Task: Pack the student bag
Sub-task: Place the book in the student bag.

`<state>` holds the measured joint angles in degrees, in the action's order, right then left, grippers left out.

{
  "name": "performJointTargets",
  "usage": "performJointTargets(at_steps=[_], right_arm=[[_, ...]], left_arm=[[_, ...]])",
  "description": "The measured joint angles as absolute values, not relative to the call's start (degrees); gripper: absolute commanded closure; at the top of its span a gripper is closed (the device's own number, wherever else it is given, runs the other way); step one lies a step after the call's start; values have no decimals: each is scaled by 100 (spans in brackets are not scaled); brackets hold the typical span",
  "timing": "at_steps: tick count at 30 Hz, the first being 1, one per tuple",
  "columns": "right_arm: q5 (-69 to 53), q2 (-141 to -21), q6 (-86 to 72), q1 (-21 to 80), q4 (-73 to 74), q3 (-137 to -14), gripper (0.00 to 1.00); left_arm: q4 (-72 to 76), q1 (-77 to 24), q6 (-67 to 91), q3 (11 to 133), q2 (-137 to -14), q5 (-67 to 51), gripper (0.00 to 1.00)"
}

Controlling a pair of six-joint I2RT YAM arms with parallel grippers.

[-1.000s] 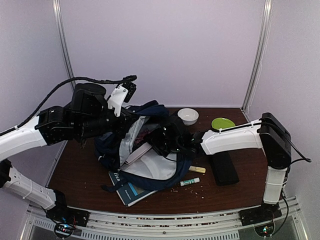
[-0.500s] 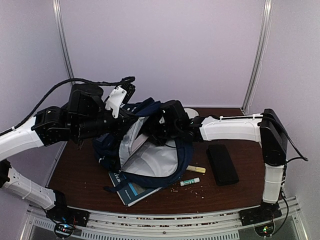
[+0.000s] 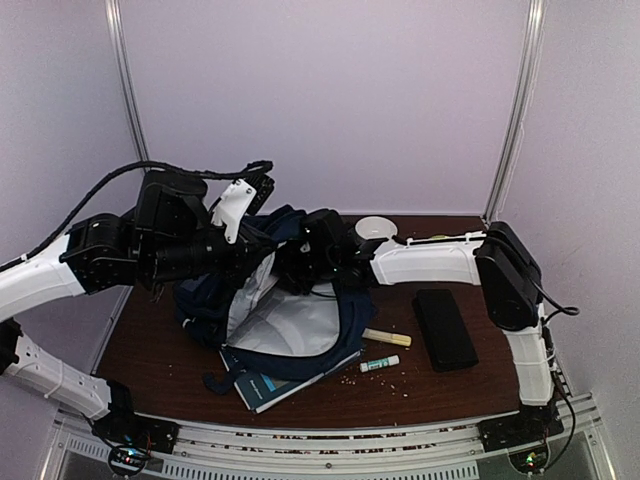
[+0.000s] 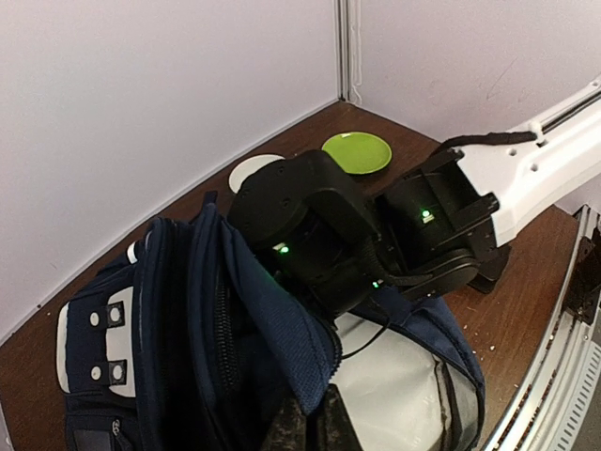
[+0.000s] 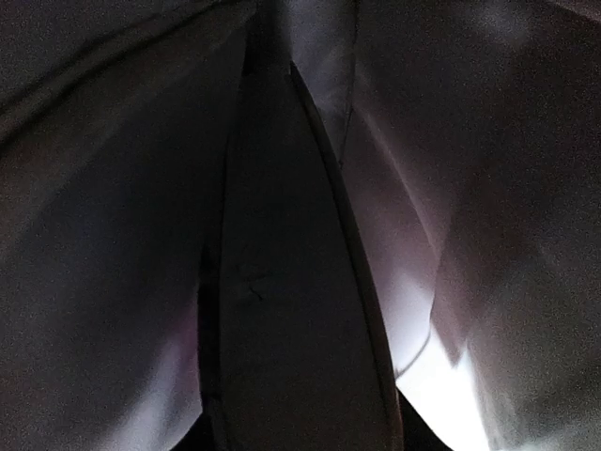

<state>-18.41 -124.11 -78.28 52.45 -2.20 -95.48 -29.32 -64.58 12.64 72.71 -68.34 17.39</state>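
Note:
The student bag [image 3: 300, 357], navy with a pale grey lining, lies open at the table's middle; it also shows in the left wrist view [image 4: 169, 310]. My left gripper [image 4: 305, 427] is shut on the bag's upper rim and holds the mouth open; in the top view it [image 3: 258, 250] is at the bag's back left. My right gripper [image 3: 298, 268] reaches into the mouth from the right, fingertips hidden inside. The right wrist view shows only dim grey lining [image 5: 488, 282] and a dark flat slab [image 5: 282, 310] running up the middle. I cannot tell how its jaws stand.
A teal book [image 3: 262, 386] lies partly under the bag's front. A glue stick [image 3: 380, 364], a pale yellow stick [image 3: 386, 338] and crumbs lie to its right. A flat black case [image 3: 445, 328] is further right. A white bowl [image 3: 375, 228] and green plate [image 4: 357, 152] sit at the back.
My right arm has swung left and its wrist has gone deeper into the bag. The bag's mouth has shifted left. The pale flat thing seen at the gripper a second ago no longer shows.

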Motion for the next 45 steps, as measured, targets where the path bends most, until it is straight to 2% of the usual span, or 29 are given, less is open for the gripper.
performJointTargets(at_steps=[1,2,5,8,12,21,37,41,45], right_arm=[[-1850,-12529,-7848,5245,-255,-9668,54],[-1865,-12628,-7878,5242,-287,-9782,45],[-1933,-12739,-7937,5229,-414,-9948,25],[-1970,-12663,-7935,5214,-517,-9835,16],[-2086,-12162,-7929,5216,-694,-9070,9],[-2305,-10265,-7817,5223,-895,-7319,0],[-2445,-8241,-7037,5181,-836,-6025,1],[-2169,-7470,-6482,5166,-242,-6025,2],[-1293,-6276,-6012,5094,290,-5651,5]], left_arm=[[-2956,-6473,1264,7271,-6825,1739,100],[-2978,-6471,1264,7271,-6816,1747,100],[-3004,-6473,1262,7266,-6792,1841,100],[-2969,-6484,1253,7225,-6709,2056,100],[-2912,-6469,1175,7166,-6595,2368,100],[-2512,-5780,1118,7166,-6593,2585,100],[-2493,-5527,1037,7531,-7050,2982,100],[-2714,-5527,1009,7509,-6803,3109,100],[-2954,-5498,954,7334,-6211,3251,100]])
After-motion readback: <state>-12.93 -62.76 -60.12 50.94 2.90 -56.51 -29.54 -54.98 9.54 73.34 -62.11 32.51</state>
